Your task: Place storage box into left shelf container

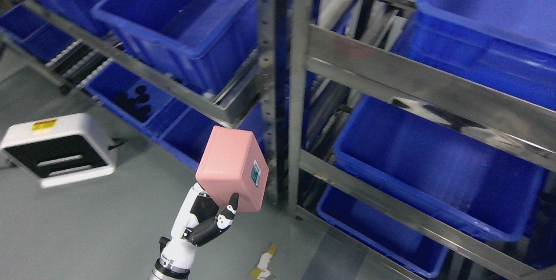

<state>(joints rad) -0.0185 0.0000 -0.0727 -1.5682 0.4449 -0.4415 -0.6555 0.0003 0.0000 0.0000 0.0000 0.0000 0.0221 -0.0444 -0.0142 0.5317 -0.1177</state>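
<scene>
The pink storage box [232, 168] is held up in the air, tilted, with a small teal label on its right face. It sits in front of the lower left shelf, just left of the upright steel posts [271, 84] that divide the two shelving bays. The left robot hand [207, 221] grips it from below, its black and white fingers [229, 212] curled up against the box's underside and front edge. The right arm is not seen.

Behind the box, the left shelf container [143, 104] on the lower level holds a cluster of small black objects. Above it a large blue bin [186, 24] rests on a slanted steel rail [130, 65]. To the right, more blue bins [434, 171] fill the other bay. A white and black step stool [58, 149] stands on the grey floor [87, 219] at left.
</scene>
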